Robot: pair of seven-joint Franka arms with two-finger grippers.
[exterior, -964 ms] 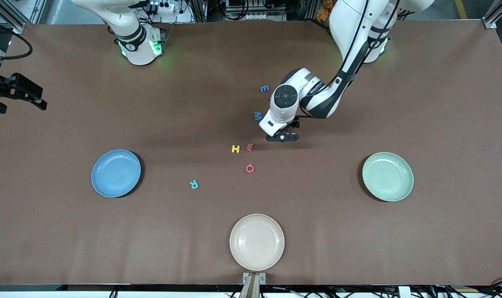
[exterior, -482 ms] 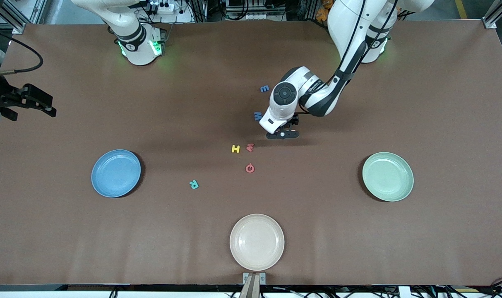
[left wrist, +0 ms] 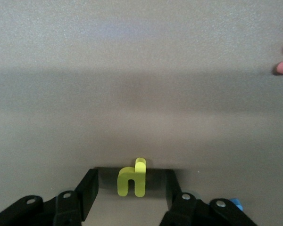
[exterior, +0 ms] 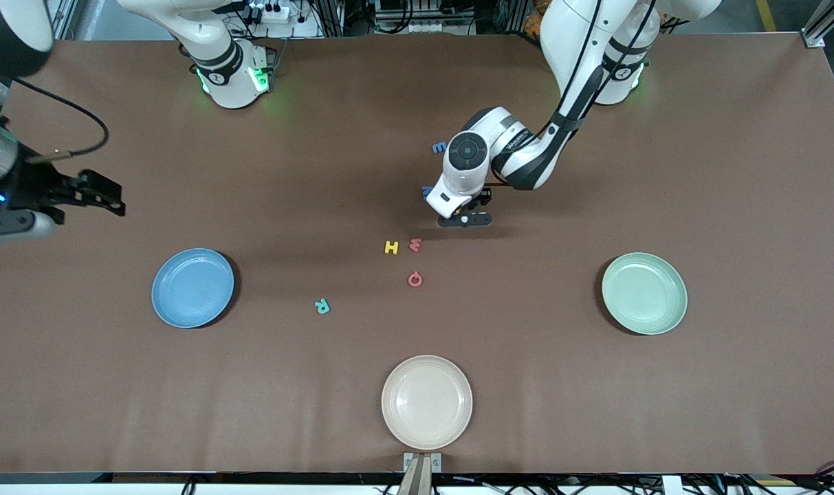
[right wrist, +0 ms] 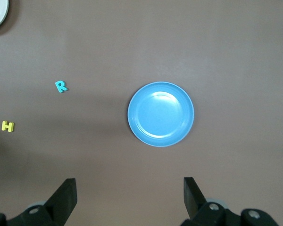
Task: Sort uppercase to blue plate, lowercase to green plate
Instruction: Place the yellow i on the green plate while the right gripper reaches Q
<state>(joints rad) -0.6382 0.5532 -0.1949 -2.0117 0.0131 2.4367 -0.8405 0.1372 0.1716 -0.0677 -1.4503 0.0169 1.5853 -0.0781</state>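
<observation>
Sky-blue and empty, the round shallow blue plate (exterior: pixel 192 287) lies near the right arm's end of the surface. The pale mint-green plate (exterior: pixel 644 293) near the left arm's end is empty too, so in our judgement no letter is sorted yet and the whole task is left. A cream plate (exterior: pixel 427 402) sits at the edge nearest the front camera.

Around the middle of the surface we see the small foam letters lying loose: the yellow H (exterior: pixel 391 247), the red w (exterior: pixel 415 244) just beside it, the red ring-shaped Q (exterior: pixel 415 279), the teal R (exterior: pixel 322 306), the blue E-like letter (exterior: pixel 439 147) and the blue M (exterior: pixel 427 192), half hidden by the left arm. We cannot find the blue g.

The left end effector (exterior: pixel 465 221) is low at the surface near the red w. Its fingers stand partly open around the thin yellow lowercase letter (left wrist: pixel 132 182), with a gap on each side, so it has no hold of it yet. This letter lies flat. Its long axis runs across the line that joins the two fingers, so they would meet its long sides, and its taller stroke points away from the wrist.

The right end effector (right wrist: pixel 129 183) hangs wide open over the surface near the edge at the right arm's end, and holds nothing.
</observation>
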